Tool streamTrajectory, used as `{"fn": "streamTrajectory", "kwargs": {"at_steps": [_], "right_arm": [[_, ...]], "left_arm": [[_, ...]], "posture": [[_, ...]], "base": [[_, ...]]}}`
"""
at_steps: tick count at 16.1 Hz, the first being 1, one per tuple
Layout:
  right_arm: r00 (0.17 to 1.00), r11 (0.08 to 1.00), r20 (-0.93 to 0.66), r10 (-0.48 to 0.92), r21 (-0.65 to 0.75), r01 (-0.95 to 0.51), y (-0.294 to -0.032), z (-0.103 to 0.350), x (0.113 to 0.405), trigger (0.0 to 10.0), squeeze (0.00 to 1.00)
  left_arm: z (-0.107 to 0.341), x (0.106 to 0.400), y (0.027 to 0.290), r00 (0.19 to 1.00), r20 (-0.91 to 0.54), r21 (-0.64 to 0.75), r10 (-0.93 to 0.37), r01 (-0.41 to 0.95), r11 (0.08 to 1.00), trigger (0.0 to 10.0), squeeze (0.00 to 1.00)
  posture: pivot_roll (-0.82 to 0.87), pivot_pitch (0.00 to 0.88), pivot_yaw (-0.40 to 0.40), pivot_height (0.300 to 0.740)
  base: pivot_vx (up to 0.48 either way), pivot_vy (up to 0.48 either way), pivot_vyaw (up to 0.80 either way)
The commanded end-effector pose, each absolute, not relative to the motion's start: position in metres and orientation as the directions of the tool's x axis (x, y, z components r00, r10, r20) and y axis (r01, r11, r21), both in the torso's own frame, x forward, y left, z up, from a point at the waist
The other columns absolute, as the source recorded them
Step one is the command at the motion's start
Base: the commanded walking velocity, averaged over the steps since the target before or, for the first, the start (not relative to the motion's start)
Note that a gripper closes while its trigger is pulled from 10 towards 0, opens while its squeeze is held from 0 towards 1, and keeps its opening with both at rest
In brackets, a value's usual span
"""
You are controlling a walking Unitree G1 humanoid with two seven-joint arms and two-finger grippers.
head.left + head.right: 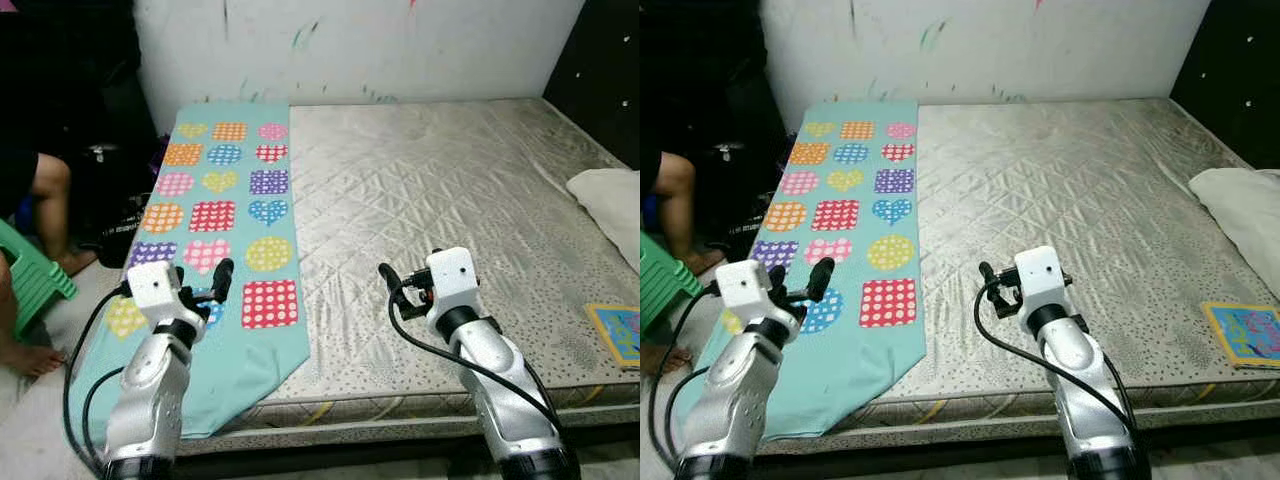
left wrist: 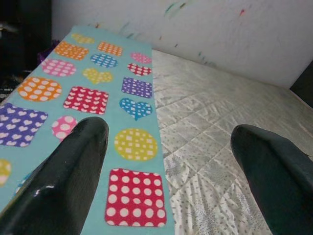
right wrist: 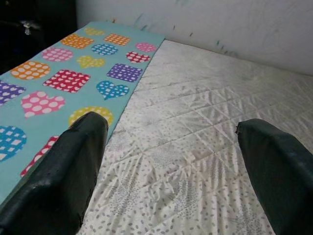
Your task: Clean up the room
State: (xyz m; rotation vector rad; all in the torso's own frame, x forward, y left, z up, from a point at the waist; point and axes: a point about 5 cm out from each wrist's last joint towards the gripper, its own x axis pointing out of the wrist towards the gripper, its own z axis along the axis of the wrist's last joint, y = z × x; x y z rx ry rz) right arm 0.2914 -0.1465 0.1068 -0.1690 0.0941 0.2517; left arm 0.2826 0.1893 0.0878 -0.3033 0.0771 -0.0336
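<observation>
Bare mattress (image 1: 440,190) on bed, w/ teal sheet (image 1: 225,200) w/ bright dotted patches laid flat along robot's left side; near end drapes off mattress edge toward floor. White pillow (image 1: 610,205) at far right, small picture book (image 1: 618,332) near right front corner. Person's leg (image 1: 45,200) and green stool (image 1: 30,280) off to left.

Left gripper (image 1: 205,285) hovers over sheet's near end, jaws apart, holding nothing. Right gripper (image 1: 398,285) over bare mattress just beside sheet's right edge, jaws apart too, empty.

Sheet prob. light, thin, floppy – won't keep shape, will slide and bunch. Best pinched at near corners or along edge, one per gripper, then folded or pulled. Book stiff, flat, harder to get under; pillow soft, bulky.
</observation>
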Motion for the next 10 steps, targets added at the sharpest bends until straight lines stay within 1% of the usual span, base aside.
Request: {"fn": "streamTrajectory", "kwargs": {"at_steps": [1, 4, 6, 8, 10], "right_arm": [[0.960, 0.951, -0.117, 0.256, -0.151, -0.272, -0.146, 0.109, 0.287, 10.0, 0.00], [0.956, 0.947, -0.124, 0.266, -0.150, -0.283, -0.146, 0.110, 0.282, 10.0, 0.00], [0.952, 0.945, -0.128, 0.277, -0.141, -0.294, -0.145, 0.111, 0.284, 10.0, 0.00], [0.911, 0.911, -0.196, 0.362, -0.133, -0.390, -0.136, 0.106, 0.278, 10.0, 0.00], [0.879, 0.892, -0.281, 0.386, -0.130, -0.434, -0.134, 0.097, 0.269, 10.0, 0.00]], "left_arm": [[0.092, 0.280, 0.189, 0.997, -0.061, -0.299, -0.052, 0.031, 0.954, 10.0, 0.00], [0.094, 0.277, 0.187, 0.996, -0.058, -0.304, -0.067, 0.047, 0.952, 10.0, 0.00], [0.095, 0.280, 0.188, 0.995, -0.071, -0.303, -0.067, 0.043, 0.952, 10.0, 0.00], [0.096, 0.278, 0.188, 0.994, -0.087, -0.293, -0.067, 0.039, 0.955, 10.0, 0.00], [0.094, 0.275, 0.191, 0.993, -0.102, -0.283, -0.058, 0.027, 0.959, 10.0, 0.00]], "posture": [[-0.21, 0.035, 0.006, 0.740], [-0.22, 0.075, 0.009, 0.740], [-0.22, 0.095, 0.013, 0.740], [-0.21, 0.111, 0.016, 0.740], [-0.21, 0.123, 0.015, 0.740]], "base": [[0.000, 0.000, 0.00], [0.000, 0.000, 0.00], [0.000, 0.000, 0.00], [0.000, 0.000, 0.00], [0.000, 0.000, 0.00]]}}
